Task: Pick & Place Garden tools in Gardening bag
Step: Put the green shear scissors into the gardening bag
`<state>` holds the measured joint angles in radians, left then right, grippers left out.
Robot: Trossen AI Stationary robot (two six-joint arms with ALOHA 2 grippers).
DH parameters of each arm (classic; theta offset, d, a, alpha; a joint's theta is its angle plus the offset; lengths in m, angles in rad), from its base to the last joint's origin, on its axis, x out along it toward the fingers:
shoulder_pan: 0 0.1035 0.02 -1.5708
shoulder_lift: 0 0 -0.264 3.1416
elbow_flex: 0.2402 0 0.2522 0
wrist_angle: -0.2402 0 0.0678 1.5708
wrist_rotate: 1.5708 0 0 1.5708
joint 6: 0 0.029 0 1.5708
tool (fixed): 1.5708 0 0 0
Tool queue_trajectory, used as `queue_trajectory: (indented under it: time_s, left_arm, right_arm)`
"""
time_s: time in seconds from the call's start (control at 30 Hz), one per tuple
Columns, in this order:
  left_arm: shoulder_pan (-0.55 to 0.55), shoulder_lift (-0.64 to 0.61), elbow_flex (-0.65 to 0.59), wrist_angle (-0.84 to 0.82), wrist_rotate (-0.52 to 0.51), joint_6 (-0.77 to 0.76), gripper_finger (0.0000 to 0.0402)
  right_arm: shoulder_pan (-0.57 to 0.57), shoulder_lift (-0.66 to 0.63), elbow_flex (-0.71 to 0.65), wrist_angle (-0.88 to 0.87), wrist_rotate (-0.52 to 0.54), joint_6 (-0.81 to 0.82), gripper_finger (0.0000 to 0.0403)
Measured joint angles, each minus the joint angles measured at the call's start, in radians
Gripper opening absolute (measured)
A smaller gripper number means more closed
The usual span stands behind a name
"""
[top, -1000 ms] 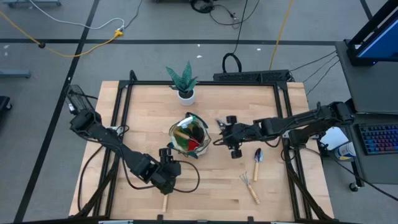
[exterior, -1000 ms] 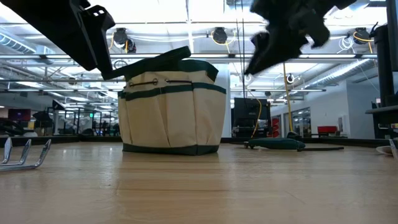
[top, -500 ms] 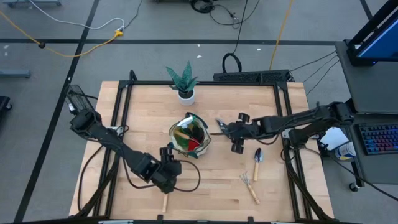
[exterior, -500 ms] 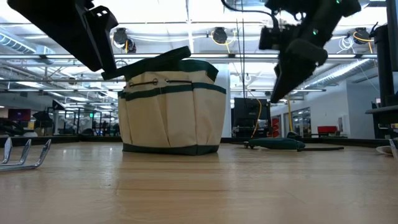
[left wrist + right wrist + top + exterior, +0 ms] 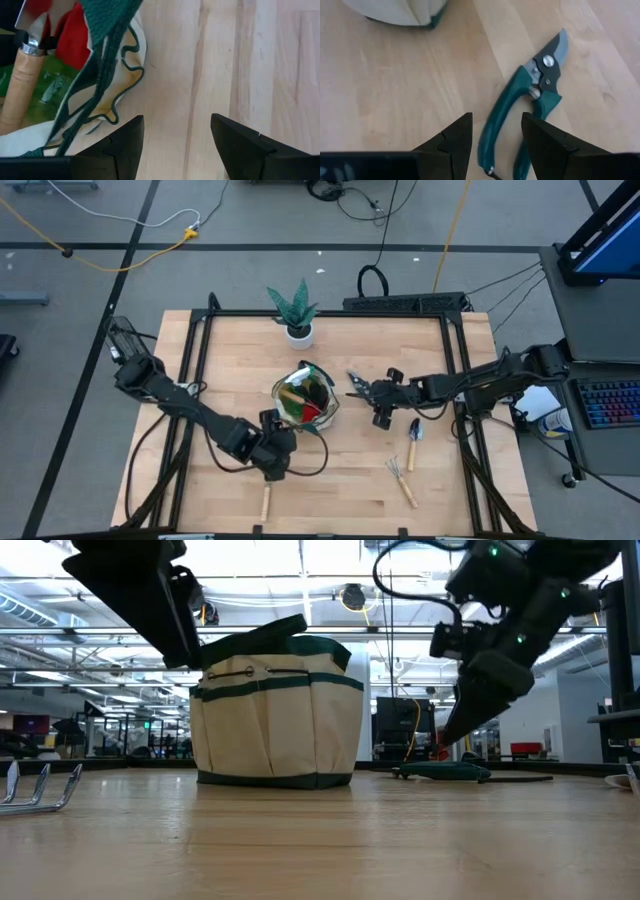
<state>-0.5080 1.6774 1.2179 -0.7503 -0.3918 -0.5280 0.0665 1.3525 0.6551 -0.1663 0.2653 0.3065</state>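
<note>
The beige gardening bag (image 5: 305,396) with green trim stands mid-table. In it are a red glove (image 5: 70,35), a wooden-handled tool (image 5: 17,85) and something green. To its right lie pruning shears (image 5: 522,117) with teal handles and grey blades, flat on the wood (image 5: 440,772). My right gripper (image 5: 497,142) hangs open just above the handles, clear of them (image 5: 450,735). My left gripper (image 5: 175,145) is open over bare wood beside the bag's near rim (image 5: 275,458). A trowel (image 5: 413,438) and a hand rake (image 5: 401,478) lie at the near right.
A spiky green plant in a white pot (image 5: 297,318) stands at the far edge. Another hand rake lies near the front edge, with its wooden handle (image 5: 265,502) below my left arm and its tines (image 5: 40,785) in the low view. Bare wood lies between the tools.
My right gripper has come down toward the pruning shears and rolled about its own axis, staying open. My left gripper has shifted a little toward the table's right, nearer the bag. The bag and the tools have stayed where they were.
</note>
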Motion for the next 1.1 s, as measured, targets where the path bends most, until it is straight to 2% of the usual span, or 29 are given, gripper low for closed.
queue_trajectory:
  time_s: [0.33, 0.53, 0.8, 1.1]
  left_arm:
    - [0.040, 0.000, 0.000, 0.000, 0.002, 0.022, 0.0237]
    - [0.070, 0.000, 0.000, 0.000, 0.002, 0.036, 0.0237]
    - [0.089, 0.000, 0.000, 0.000, 0.002, 0.039, 0.0237]
    - [0.089, 0.000, 0.000, 0.000, 0.001, 0.025, 0.0237]
  right_arm:
    - [-0.008, 0.000, -0.100, 0.096, 0.044, 0.003, 0.0164]
    - [-0.008, 0.000, -0.107, 0.108, 0.015, -0.005, 0.0164]
    - [-0.006, 0.000, -0.107, 0.215, -0.008, -0.040, 0.0164]
    - [-0.007, 0.072, -0.107, 0.216, -0.008, -0.039, 0.0164]
